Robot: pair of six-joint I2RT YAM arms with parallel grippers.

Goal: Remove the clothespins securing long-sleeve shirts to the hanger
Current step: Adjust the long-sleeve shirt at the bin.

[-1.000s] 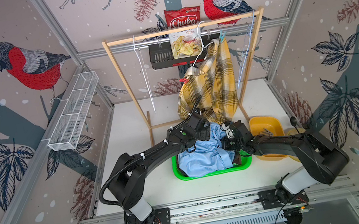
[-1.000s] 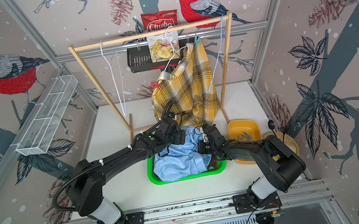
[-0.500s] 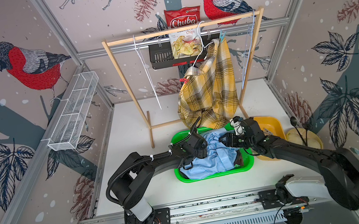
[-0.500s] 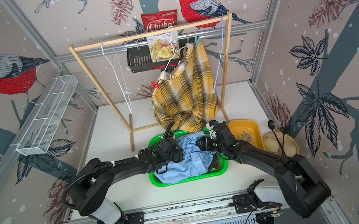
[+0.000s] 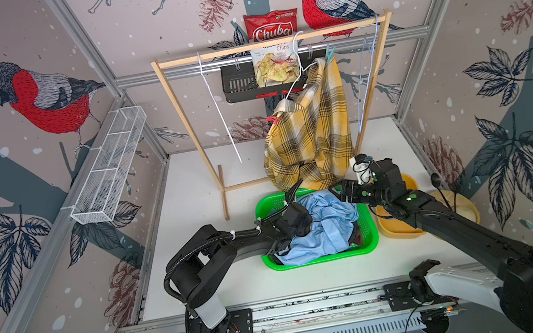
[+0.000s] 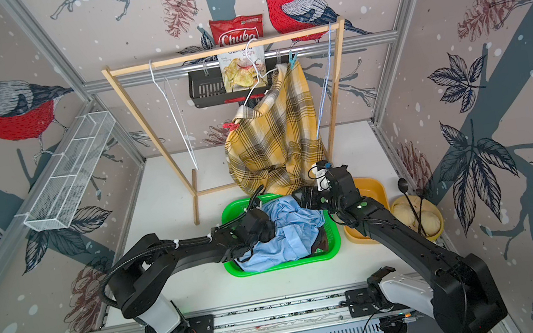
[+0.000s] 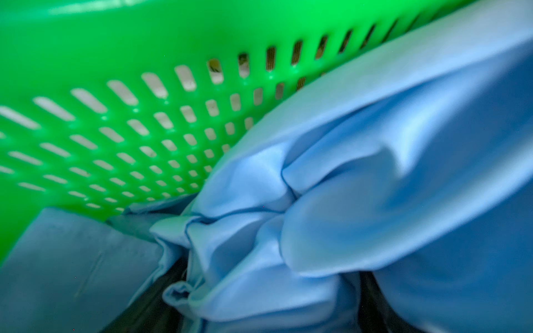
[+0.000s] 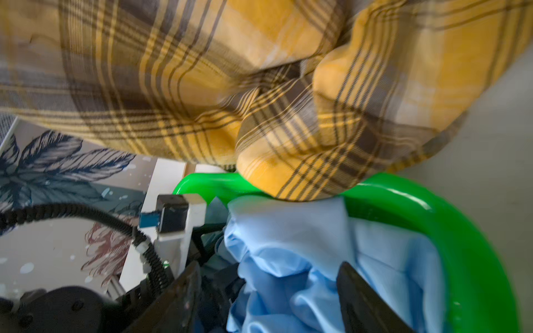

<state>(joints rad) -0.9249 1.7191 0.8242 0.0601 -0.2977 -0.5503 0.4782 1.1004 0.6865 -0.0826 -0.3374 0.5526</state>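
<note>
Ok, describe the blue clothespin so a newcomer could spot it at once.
Find the wooden rack at the back, then the yellow plaid shirt hanging from it. The blue clothespin grips the shirt's top corner, highest up; the red clothespin sits much lower.

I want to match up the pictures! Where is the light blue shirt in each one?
Top view: light blue shirt heaped in the green basket, low centre.
Top view: heaped in the basket, near the yellow plaid shirt's hem.
Left wrist: close up, against the basket's holed wall.
Right wrist: inside the basket's rim, under the yellow plaid shirt.
Shared landmark: the green basket.
</note>
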